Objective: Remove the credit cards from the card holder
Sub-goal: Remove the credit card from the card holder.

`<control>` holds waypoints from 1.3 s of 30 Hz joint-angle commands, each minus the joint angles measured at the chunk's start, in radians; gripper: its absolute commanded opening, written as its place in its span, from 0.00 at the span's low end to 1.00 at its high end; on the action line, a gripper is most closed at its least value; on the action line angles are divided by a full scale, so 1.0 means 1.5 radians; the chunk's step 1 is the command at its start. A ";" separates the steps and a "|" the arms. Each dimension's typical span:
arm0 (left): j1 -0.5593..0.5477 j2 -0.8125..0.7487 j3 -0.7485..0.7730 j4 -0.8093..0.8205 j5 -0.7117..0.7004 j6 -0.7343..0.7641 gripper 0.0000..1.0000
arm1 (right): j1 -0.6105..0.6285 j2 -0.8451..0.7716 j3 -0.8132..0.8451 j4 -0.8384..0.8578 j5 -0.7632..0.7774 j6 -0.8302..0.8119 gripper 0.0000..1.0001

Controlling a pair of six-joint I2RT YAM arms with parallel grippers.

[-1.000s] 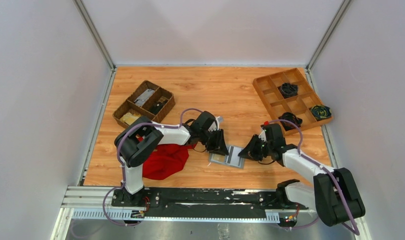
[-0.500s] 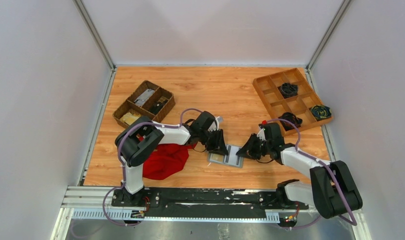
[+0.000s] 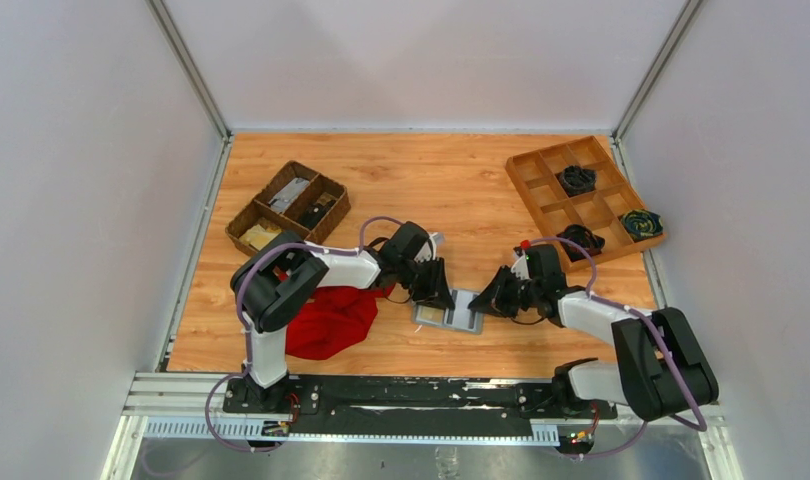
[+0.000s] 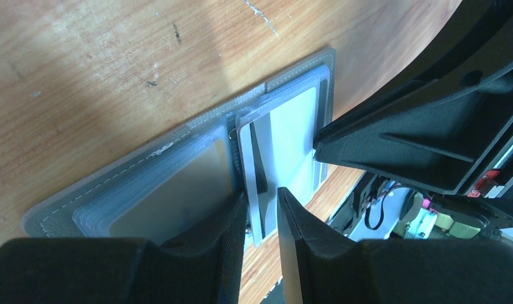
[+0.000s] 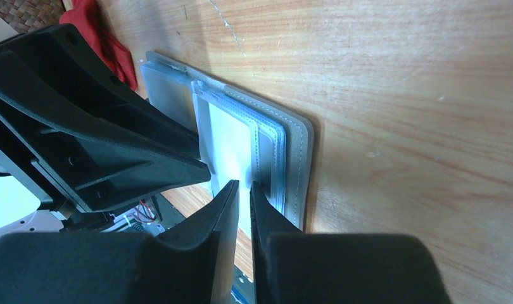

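The grey card holder (image 3: pixel 451 312) lies open on the wood between both grippers. A tan credit card (image 3: pixel 438 317) shows in its left half, and also in the left wrist view (image 4: pixel 171 196). My left gripper (image 3: pixel 439 292) is over the fold. In the left wrist view its jaws (image 4: pixel 261 218) are closed to a narrow gap on a thin raised leaf (image 4: pixel 253 183) of the card holder (image 4: pixel 114 183). My right gripper (image 3: pixel 486 299) is at the holder's right half (image 5: pixel 292 158). Its jaws (image 5: pixel 244 196) are nearly touching, with a thin leaf of the holder between them.
A red cloth (image 3: pixel 331 320) lies left of the holder under the left arm. A dark wicker basket (image 3: pixel 287 208) stands at the back left. A wooden compartment tray (image 3: pixel 586 198) with dark items stands at the back right. The rail runs along the near edge.
My right gripper has moved left, still at the holder's right half. The holder has shifted slightly left. My left gripper has stayed over the fold.
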 commanded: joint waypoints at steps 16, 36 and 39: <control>0.011 0.007 -0.036 0.005 -0.012 0.012 0.00 | -0.008 0.073 -0.031 0.034 -0.004 0.012 0.14; 0.065 -0.051 -0.112 0.006 -0.012 0.045 0.00 | -0.016 0.090 -0.037 0.016 0.014 0.001 0.13; 0.068 -0.049 -0.116 0.006 -0.005 0.050 0.00 | -0.017 0.088 -0.038 0.015 0.015 -0.001 0.13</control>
